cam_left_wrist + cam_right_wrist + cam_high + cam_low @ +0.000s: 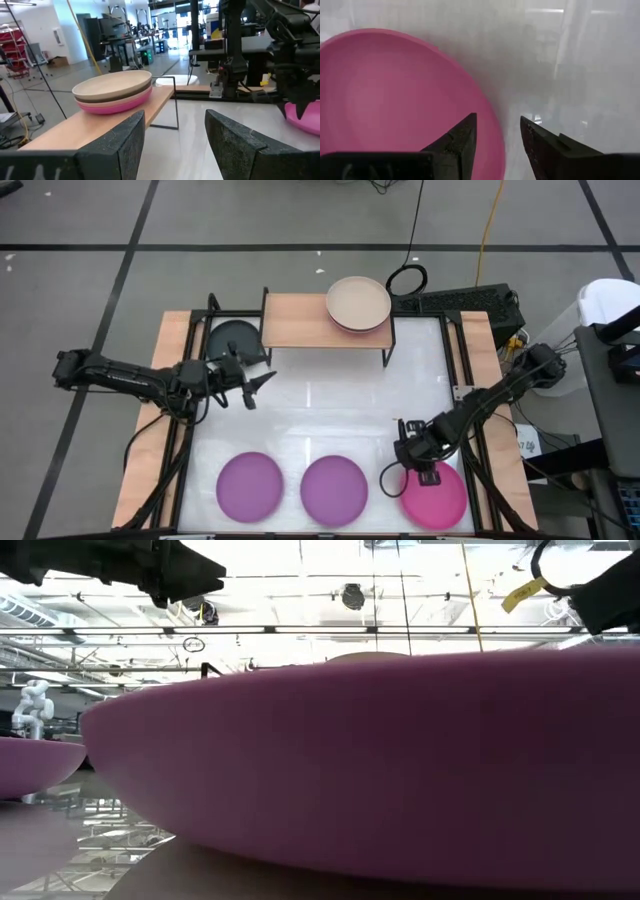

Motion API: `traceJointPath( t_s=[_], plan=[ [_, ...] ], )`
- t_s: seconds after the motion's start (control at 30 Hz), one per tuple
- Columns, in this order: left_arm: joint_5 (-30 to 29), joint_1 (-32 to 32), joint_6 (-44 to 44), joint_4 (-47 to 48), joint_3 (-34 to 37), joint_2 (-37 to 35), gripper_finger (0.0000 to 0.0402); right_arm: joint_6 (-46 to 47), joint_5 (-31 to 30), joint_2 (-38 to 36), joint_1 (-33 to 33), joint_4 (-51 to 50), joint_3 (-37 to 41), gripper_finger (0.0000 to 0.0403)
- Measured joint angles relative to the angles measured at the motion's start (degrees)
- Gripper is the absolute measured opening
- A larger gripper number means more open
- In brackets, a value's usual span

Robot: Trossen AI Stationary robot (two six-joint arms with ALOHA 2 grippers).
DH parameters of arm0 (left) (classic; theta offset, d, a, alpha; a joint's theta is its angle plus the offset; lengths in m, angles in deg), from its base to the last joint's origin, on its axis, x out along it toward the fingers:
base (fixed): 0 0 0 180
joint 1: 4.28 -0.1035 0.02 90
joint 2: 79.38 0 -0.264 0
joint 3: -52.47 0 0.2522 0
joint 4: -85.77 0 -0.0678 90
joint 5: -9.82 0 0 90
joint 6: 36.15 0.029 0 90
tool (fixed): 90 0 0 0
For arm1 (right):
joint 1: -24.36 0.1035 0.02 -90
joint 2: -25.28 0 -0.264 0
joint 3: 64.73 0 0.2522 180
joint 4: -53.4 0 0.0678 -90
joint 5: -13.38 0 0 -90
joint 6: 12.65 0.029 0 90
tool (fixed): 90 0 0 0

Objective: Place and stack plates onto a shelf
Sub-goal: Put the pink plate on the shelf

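Note:
The shelf [300, 320] stands at the table's far edge. On its right end sits a stack of plates [358, 304], [112, 92]: beige on top, a dark one under it, pink below. A black plate [232, 340] lies on the table left of the shelf. Two purple plates [250, 486], [334, 488] and a magenta plate [437, 495], [395, 100] lie along the near edge. My left gripper [255, 388], [175, 135] hovers open near the black plate. My right gripper [422, 476], [498, 130] is open, one finger on either side of the magenta plate's far-left rim [490, 115].
The low view is filled by the side of a purple plate [380, 760], with the other purple plate [30, 765] at its left. Bare white table [330, 410] lies between the shelf and the near row. Cables and equipment sit beyond the far right corner [470, 300].

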Motion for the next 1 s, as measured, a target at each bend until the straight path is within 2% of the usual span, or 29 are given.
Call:
traceJointPath(
  t_s=[0.2, 0.43, 0.53, 0.7, 0.9, 1.0],
  plan=[
    [0.0, 0.0, 0.0, 0.1, 0.0, 0.0, 0.0214, 0.7, -0.2, 0.3, 0.6, 4.1, 1.5, 0.0132],
    [0.0, 0.0, 0.0, 0.1, 0.0, 0.0, 0.0214, 1.5, -0.2, 0.3, 0.6, 4.4, 5.8, 0.0128],
    [0.0, 0.0, 0.0, 0.1, 0.0, 0.0, 0.0214, 2.0, 0.1, 0.2, 0.6, 3.6, 6.2, 0.0102],
    [0.0, 0.0, 0.3, 0.1, 0.0, 0.0, 0.0214, 1.8, 0.4, -0.8, 0.5, 1.9, 6.3, 0.0017],
    [0.0, 0.0, 0.5, 0.1, 0.0, 0.1, 0.0214, 1.0, 0.4, -5.6, -0.5, 0.1, 6.0, 0.0004],
    [-0.1, 0.0, 2.3, 0.1, 0.0, 0.1, 0.0214, 0.9, -1.7, -9.5, -1.9, -3.0, 4.4, 0.0002]
  ],
)
